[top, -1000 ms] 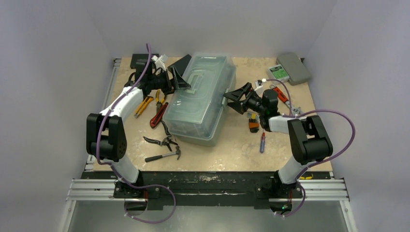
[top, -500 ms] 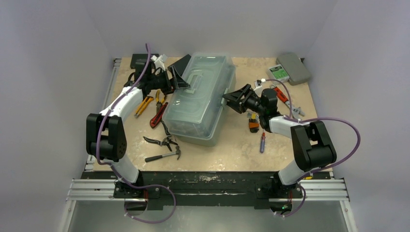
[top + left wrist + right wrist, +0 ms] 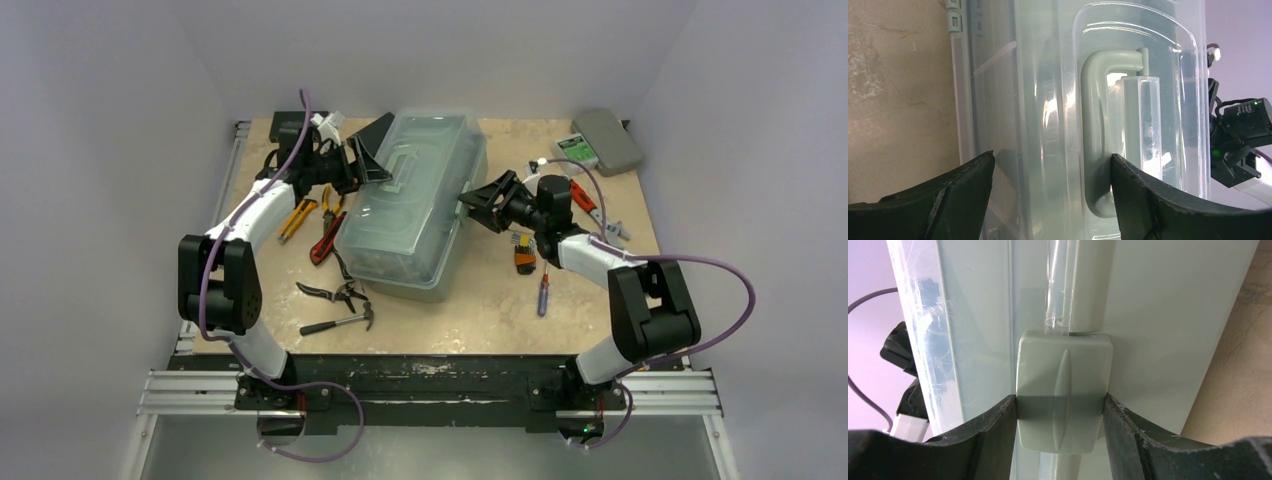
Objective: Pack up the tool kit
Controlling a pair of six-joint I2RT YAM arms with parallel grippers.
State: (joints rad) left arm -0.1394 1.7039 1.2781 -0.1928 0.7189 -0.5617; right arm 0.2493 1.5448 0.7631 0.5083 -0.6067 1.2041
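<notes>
Now right jaws have clamped the toolbox (image 3: pixel 415 200) latch (image 3: pixel 1064 395) — left jaws hold the lid by its edge and the handle.

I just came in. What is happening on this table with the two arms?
Both arms work on the closed green toolbox. The right gripper is closed around the latch on its long side. The left gripper holds the lid by its edge and the handle. The hammer and other hand tools lie loose on the table, not yet packed.
</notes>
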